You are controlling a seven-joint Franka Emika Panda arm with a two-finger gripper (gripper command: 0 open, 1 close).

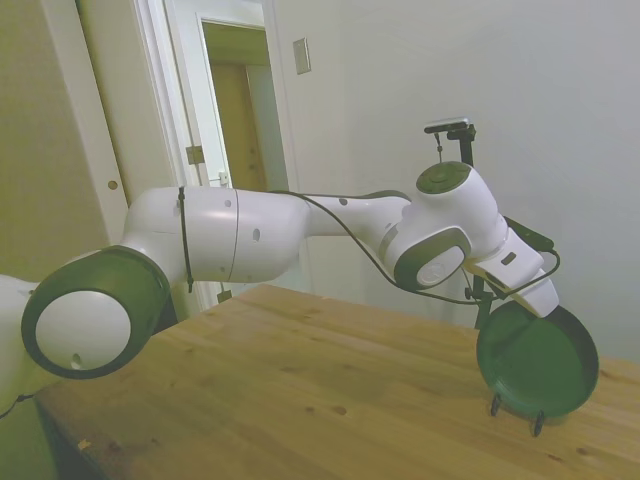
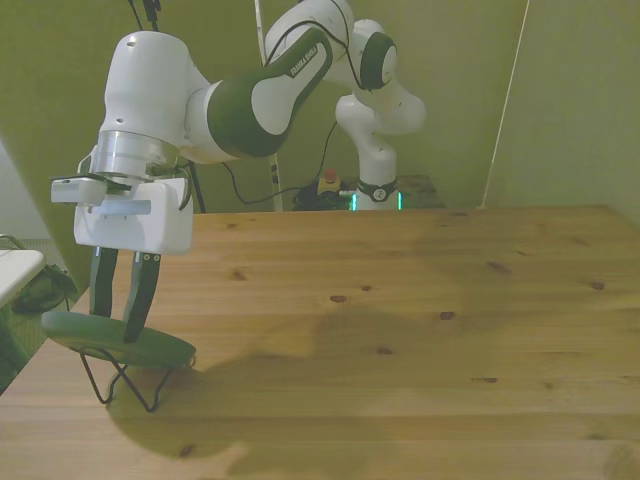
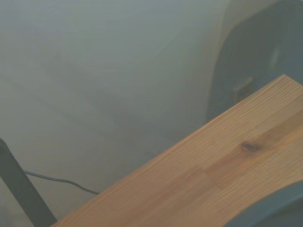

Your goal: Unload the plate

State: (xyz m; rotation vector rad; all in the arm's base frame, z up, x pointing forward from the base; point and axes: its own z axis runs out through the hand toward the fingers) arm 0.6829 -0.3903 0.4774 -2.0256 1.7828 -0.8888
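While the plate (image 2: pixel 118 340) sits propped on the wire stand (image 2: pixel 120 378) at the table's (image 2: pixel 400 300) corner, at the front view's near left, your gripper (image 2: pixel 118 318) straddles its rim.
Fingers look closed on the plate, though the grip is shallow. Lift crooked and you could drag the stand or drop the plate over the table's edge.

Side view: round dark green matte plate (image 1: pixel 537 362) hides gripper fingers and most of thin black wire stand (image 1: pixel 537 423). Wrist view: blurred throughout; plate rim cut off at frame corner.
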